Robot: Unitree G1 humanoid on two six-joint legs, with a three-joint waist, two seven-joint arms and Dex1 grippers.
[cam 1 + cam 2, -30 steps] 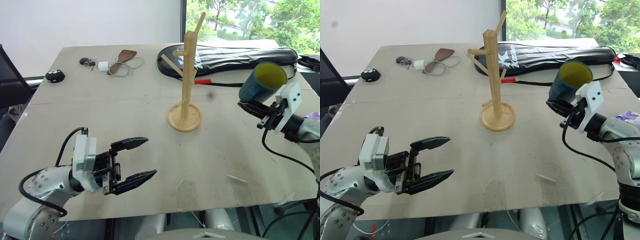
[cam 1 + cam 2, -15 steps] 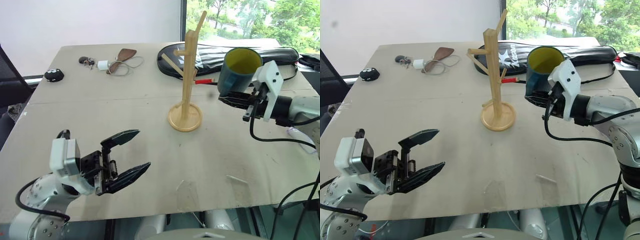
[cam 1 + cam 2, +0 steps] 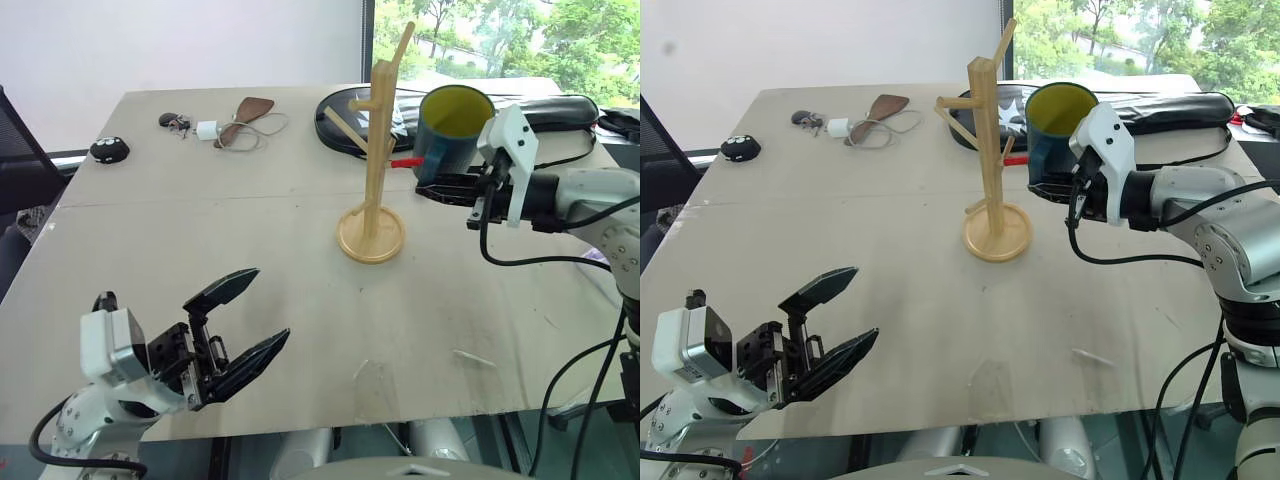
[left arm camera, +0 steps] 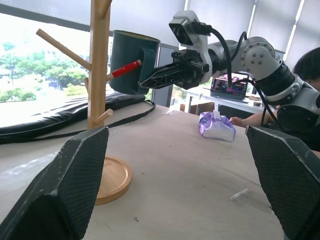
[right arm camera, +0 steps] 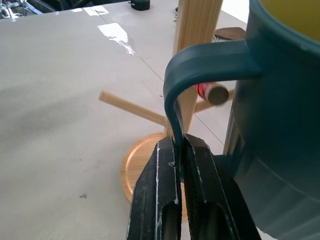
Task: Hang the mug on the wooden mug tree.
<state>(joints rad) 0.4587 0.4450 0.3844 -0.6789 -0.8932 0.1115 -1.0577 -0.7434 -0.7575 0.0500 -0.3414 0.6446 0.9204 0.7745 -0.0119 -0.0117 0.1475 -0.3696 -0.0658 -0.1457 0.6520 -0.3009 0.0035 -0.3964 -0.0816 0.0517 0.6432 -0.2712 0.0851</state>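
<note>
Right gripper (image 5: 179, 165) clenched on the mug (image 3: 450, 130) handle; mug upright above jaws, airborne at 3 o'clock of the wooden mug tree (image 3: 374, 160). Left gripper (image 3: 240, 325) released, holding nothing.

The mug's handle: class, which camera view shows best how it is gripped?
The right wrist view: the right gripper is shut on the mug by the lower end of its handle. The eye views show the mug upright beside the wooden mug tree; the left wrist view shows its side.

2 head views down over table (image 3: 150, 220), wrist views close, level
</note>
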